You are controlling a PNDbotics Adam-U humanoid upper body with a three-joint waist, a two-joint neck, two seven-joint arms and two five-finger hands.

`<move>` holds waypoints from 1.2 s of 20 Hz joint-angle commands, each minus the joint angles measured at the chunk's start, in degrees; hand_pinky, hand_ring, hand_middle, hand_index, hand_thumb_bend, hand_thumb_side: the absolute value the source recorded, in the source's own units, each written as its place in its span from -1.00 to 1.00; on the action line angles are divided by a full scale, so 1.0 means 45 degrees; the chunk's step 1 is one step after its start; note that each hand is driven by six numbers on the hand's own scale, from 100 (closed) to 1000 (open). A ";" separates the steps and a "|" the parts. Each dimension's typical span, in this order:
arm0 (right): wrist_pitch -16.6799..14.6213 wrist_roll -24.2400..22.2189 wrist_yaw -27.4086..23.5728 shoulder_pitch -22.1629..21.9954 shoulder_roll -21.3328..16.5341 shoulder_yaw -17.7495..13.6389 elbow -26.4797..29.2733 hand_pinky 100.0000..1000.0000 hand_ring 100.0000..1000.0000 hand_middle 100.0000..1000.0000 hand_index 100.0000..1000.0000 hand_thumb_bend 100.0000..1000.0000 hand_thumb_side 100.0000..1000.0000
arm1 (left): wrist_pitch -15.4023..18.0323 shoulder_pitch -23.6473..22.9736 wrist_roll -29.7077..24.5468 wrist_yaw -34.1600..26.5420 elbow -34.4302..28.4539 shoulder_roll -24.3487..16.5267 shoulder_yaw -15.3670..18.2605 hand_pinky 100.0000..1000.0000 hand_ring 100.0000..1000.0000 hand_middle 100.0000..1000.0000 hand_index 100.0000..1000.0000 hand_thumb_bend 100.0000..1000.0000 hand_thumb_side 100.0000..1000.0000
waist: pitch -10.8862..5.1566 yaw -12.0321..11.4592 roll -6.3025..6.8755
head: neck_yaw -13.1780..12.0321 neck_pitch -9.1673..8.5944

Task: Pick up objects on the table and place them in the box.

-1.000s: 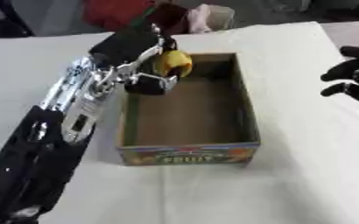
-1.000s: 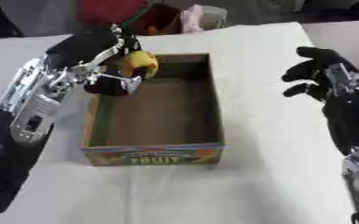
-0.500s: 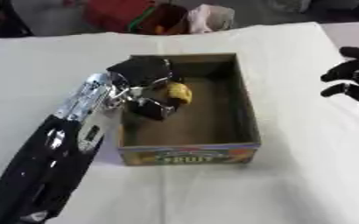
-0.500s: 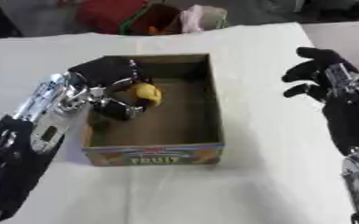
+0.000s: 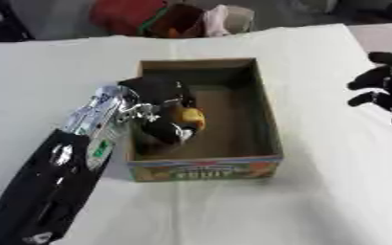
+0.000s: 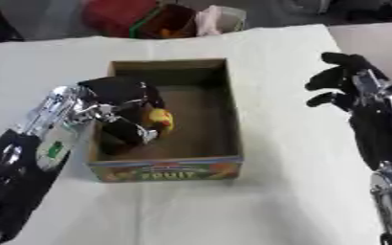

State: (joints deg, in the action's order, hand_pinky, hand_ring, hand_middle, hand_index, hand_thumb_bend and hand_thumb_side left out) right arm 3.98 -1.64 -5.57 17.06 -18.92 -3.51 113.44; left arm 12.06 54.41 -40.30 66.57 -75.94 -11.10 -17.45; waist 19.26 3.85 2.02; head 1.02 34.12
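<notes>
The worktop (image 5: 316, 191) was covered in white cloth. On it, directly under the left hand, sat an open cardboard box (image 6: 230, 119) with a printed fruit label on the near wall. The left arm (image 5: 57, 182), black with a silver forearm, came in from the lower left and crossed the box's left wall. The left hand (image 5: 162, 107) was down inside the box, against that left wall, with its fingers curled round a small yellow object (image 5: 191, 117) that showed on the hand's right side, low over the box floor. The right hand (image 6: 346, 81) was raised well to the right of the box, over bare cloth, fingers spread and relaxed, holding nothing. Beyond the far worktop edge, past the box, lay some red and pink things (image 5: 170, 16).
</notes>
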 commanded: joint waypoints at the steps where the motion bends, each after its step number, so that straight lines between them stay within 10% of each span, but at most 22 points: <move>1: 0.0031 0.0025 0.0075 0.0042 -0.0155 -0.0070 0.0255 -0.01 0.24 0.06 0.60 -1.00 0.76 | -0.0114 0.0149 0.0088 0.0321 -0.0291 -0.0066 0.0210 -0.05 0.47 0.52 0.76 0.30 0.65 | -0.0296 0.0001 -0.0032 | 0.0001 -0.0159; 5: 0.0067 0.0014 0.0058 0.0041 -0.0128 -0.0057 0.0255 -0.01 0.24 0.06 0.60 -1.00 0.76 | -0.0590 0.0233 0.0963 0.0991 -0.0623 -0.0066 0.0355 -0.04 0.47 0.50 0.70 0.61 1.00 | -0.0313 -0.0006 -0.0024 | -0.0053 -0.0160; 11: 0.0056 0.0045 0.0062 0.0014 -0.0086 -0.0087 0.0255 -0.01 0.24 0.06 0.60 -1.00 0.76 | -0.1792 -0.0108 0.3260 0.1330 -0.1696 0.0126 0.0950 -0.07 0.41 0.43 0.66 0.50 1.00 | -0.0304 -0.0048 -0.0062 | -0.0014 -0.0089; 20: 0.0002 0.0262 0.0042 -0.0107 -0.0157 -0.0234 0.0255 -0.01 0.24 0.06 0.60 -1.00 0.76 | -0.4937 -0.1411 0.8303 -0.2652 -0.5727 -0.0127 0.3096 -0.32 -0.04 -0.02 0.53 -0.92 0.96 | -0.0447 -0.0344 -0.0109 | 0.0162 -0.0025; 24: -0.0045 0.0477 -0.0018 -0.0208 -0.0310 -0.0348 0.0255 -0.01 0.24 0.05 0.60 -1.00 0.75 | -0.5987 -0.2952 1.0501 -0.7598 -0.7518 -0.0124 0.4024 -0.44 -0.15 -0.11 0.49 -1.00 0.89 | -0.0645 -0.0629 -0.0026 | 0.0424 0.0346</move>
State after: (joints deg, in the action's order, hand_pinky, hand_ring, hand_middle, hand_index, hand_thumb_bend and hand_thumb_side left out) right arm 3.89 0.09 -5.59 15.77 -18.96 -4.50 113.44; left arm -13.70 40.59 4.14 38.11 -106.58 -10.64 -0.88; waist 17.57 0.91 2.09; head 2.54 35.15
